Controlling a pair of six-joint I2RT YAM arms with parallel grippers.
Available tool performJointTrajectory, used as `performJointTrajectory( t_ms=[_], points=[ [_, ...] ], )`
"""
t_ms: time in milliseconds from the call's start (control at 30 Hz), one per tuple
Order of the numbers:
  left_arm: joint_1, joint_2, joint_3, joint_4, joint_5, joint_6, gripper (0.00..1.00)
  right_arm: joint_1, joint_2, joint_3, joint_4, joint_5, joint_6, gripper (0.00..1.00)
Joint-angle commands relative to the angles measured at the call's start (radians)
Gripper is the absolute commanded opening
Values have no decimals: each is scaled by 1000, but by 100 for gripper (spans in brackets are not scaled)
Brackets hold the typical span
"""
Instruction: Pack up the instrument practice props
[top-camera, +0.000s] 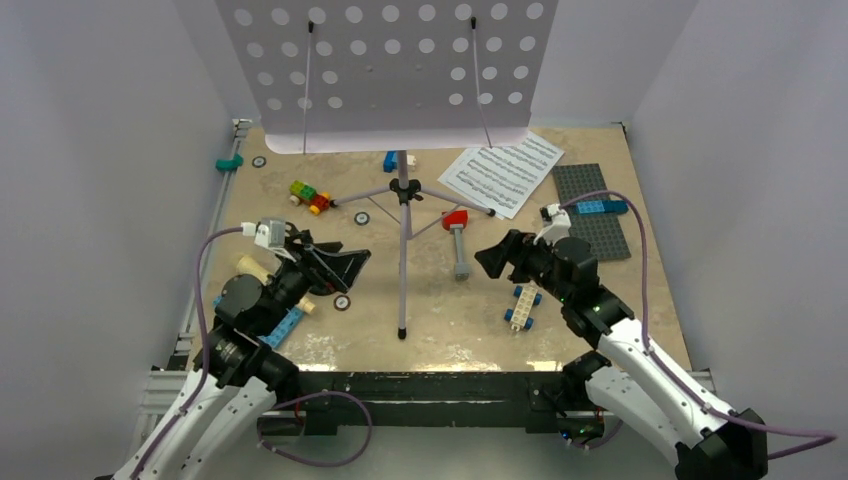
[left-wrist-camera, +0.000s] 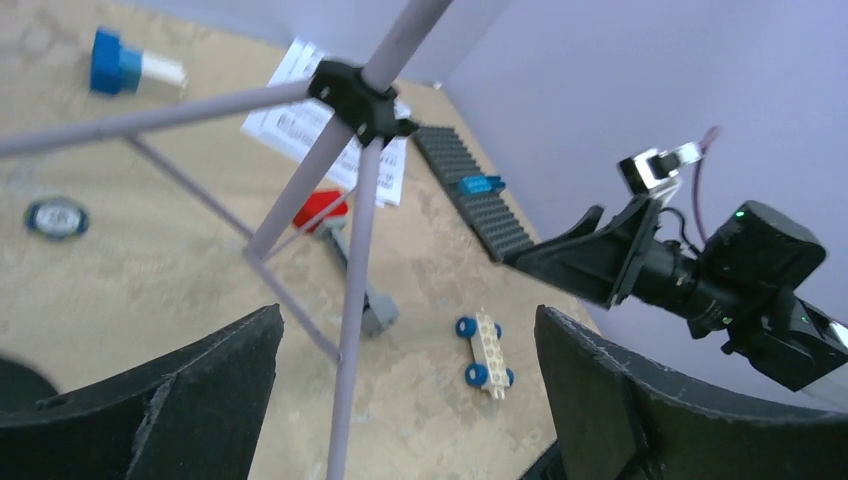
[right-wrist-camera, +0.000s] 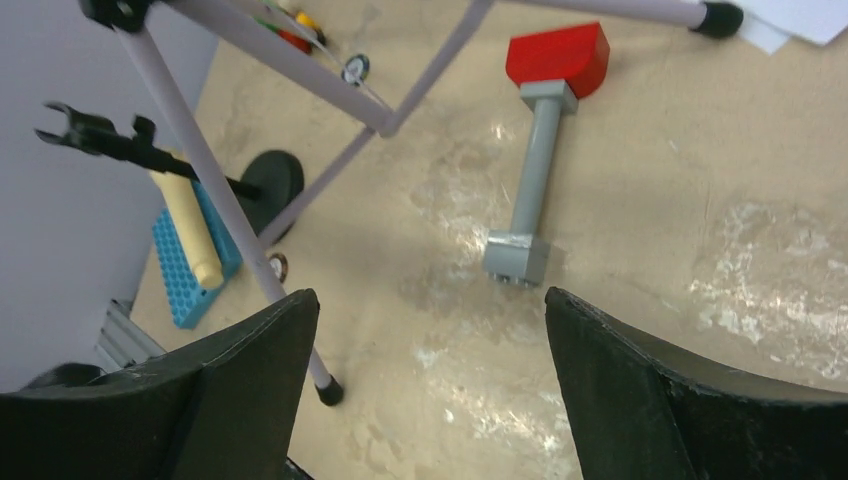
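Observation:
The lilac perforated music stand (top-camera: 390, 60) stands at the back centre, and its tripod hub (top-camera: 404, 190) and near leg (top-camera: 402, 290) reach toward me. White sheet-music pages (top-camera: 500, 172) lie to the right of the stand. The cream-yellow microphone (top-camera: 252, 266) lies at the left on a blue plate and also shows in the right wrist view (right-wrist-camera: 188, 225). The black round-base mic stand (right-wrist-camera: 272, 185) stands beside it and is hidden under my left arm in the top view. My left gripper (top-camera: 335, 265) (left-wrist-camera: 405, 330) is open and empty, left of the near leg (left-wrist-camera: 350, 330). My right gripper (top-camera: 495, 258) (right-wrist-camera: 430, 300) is open and empty, to the right of that leg.
Toy pieces lie about: a red-and-grey piece (top-camera: 457, 240), a white wheeled chassis (top-camera: 522, 305), a coloured brick cluster (top-camera: 310, 196), a blue brick (top-camera: 390, 160) and loose wheels (top-camera: 362, 217). A grey studded plate (top-camera: 590, 210) lies at the right. White walls close in the table.

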Motion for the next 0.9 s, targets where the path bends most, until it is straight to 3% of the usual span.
performJointTrajectory(
  t_ms=[0, 400, 867],
  points=[
    [-11, 25, -105, 529, 87, 218, 100, 33, -80, -84, 85, -8, -54, 87],
    [-154, 465, 132, 846, -38, 667, 97, 49, -211, -144, 27, -78, -74, 86],
    [-172, 837, 197, 1319, -226, 811, 80, 49, -276, -218, 83, -109, -43, 86]
  ],
)
